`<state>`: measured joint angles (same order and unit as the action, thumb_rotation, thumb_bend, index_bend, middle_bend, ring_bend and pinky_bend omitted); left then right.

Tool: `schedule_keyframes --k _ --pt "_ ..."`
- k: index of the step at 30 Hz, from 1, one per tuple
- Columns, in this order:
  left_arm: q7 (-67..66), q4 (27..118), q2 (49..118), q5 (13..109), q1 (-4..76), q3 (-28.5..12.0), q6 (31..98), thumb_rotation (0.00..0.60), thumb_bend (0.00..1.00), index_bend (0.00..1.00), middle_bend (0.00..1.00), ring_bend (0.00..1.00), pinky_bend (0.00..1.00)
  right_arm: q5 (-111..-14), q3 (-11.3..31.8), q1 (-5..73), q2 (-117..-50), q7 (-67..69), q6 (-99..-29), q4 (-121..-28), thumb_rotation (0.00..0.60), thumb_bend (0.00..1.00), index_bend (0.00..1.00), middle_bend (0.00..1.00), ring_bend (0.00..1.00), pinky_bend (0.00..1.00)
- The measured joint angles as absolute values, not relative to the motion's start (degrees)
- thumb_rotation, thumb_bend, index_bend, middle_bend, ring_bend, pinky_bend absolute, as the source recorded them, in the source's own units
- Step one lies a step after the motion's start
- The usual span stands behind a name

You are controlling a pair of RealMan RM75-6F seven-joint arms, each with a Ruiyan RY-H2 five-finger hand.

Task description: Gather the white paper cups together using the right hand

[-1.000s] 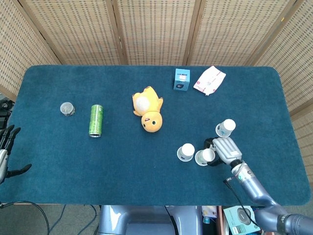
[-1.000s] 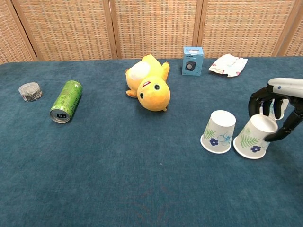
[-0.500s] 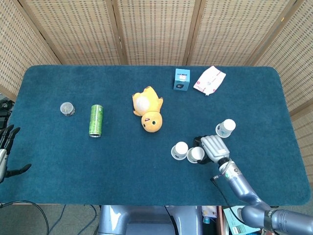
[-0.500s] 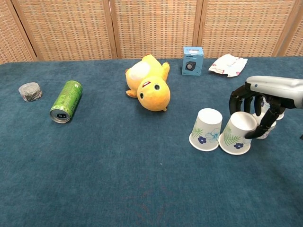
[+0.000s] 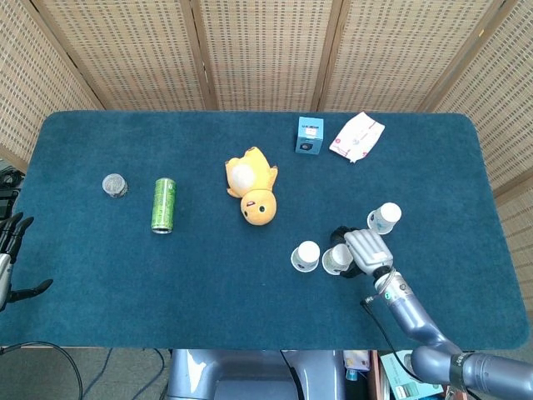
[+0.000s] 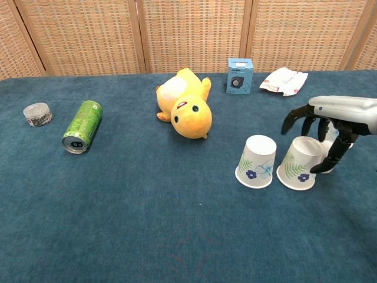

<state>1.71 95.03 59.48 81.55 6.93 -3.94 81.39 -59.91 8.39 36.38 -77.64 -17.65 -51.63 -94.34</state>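
Two white paper cups with floral prints stand upside down side by side near the table's front right: the left cup and the right cup. A third cup stands apart further back right, mostly hidden behind the hand in the chest view. My right hand hovers over the right cup's far side with fingers spread and arched above it, thumb beside its right wall. My left hand hangs off the table's left edge, fingers apart, holding nothing.
A yellow plush toy lies mid-table. Left of it are a green can on its side and a small round tin. A blue box and a white packet sit at the back.
The right hand pushed the right cup leftward against the other cup, shifting both left. Its fingers have since lifted and spread off the cup, and hand and cup have eased slightly back right.
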Motion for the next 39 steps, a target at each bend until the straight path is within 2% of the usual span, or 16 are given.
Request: schedule_keyframes --k 1,3,8,12,15,19,25,28,31,39 --pt "1.70 95.06 59.45 81.53 6.93 -3.93 81.38 0.600 0.07 0.00 0.00 0.00 0.00 -61.07 8.29 36.29 -77.52 -16.92 -51.82 -94.33 0.600 0.08 0.00 0.00 0.00 0.05" --pt "1.72 95.04 59.43 81.49 6.93 -3.93 81.36 0.600 0.07 0.00 0.00 0.00 0.00 -63.18 8.25 36.02 -77.42 -15.32 -52.54 -94.26 0.600 0.08 0.00 0.00 0.00 0.01" --pt "1.78 94.93 59.49 81.36 6.97 -4.00 81.31 0.600 0.07 0.00 0.00 0.00 0.00 -68.57 8.75 34.92 -76.38 -9.83 -55.98 -94.14 0.600 0.08 0.00 0.00 0.00 0.00" --pt "1.50 94.66 59.82 81.20 7.11 -4.09 81.18 0.600 0.07 0.00 0.00 0.00 0.00 -69.71 10.87 34.52 -75.32 -7.44 -58.60 -92.74 0.600 0.08 0.00 0.00 0.00 0.00" --pt "1.05 94.29 60.14 80.65 7.49 -4.39 80.69 0.600 0.07 0.00 0.00 0.00 0.00 -67.55 12.30 35.05 -74.86 -7.31 -57.83 -90.43 0.600 0.08 0.00 0.00 0.00 0.00" --pt "-0.39 93.89 60.76 79.64 7.80 -4.93 80.54 0.600 0.07 0.00 0.00 0.00 0.00 -62.72 13.44 36.75 -74.61 -6.90 -52.87 -84.91 0.600 0.08 0.00 0.00 0.00 0.00" --pt "-0.86 93.67 61.16 78.06 8.43 -5.59 79.52 0.600 0.07 0.00 0.00 0.00 0.00 -60.51 13.34 38.85 -75.63 -4.71 -45.90 -74.66 0.600 0.08 0.05 0.02 0.00 0.05" --pt "-1.68 93.46 61.51 77.21 8.80 -5.75 78.70 0.600 0.07 0.00 0.00 0.00 0.00 -60.36 13.16 39.57 -76.84 -2.80 -43.73 -69.99 0.600 0.08 0.09 0.08 0.00 0.13" --pt "-2.50 93.27 61.85 76.39 9.10 -5.83 77.97 0.600 0.07 0.00 0.00 0.00 0.00 -60.55 13.01 40.10 -77.94 -0.55 -41.92 -66.80 0.600 0.08 0.11 0.14 0.04 0.21" --pt "-4.12 92.98 62.56 75.18 9.62 -6.00 77.11 0.600 0.07 0.00 0.00 0.00 0.00 -63.07 12.12 40.85 -78.89 2.70 -39.28 -64.22 0.600 0.08 0.21 0.26 0.17 0.30"
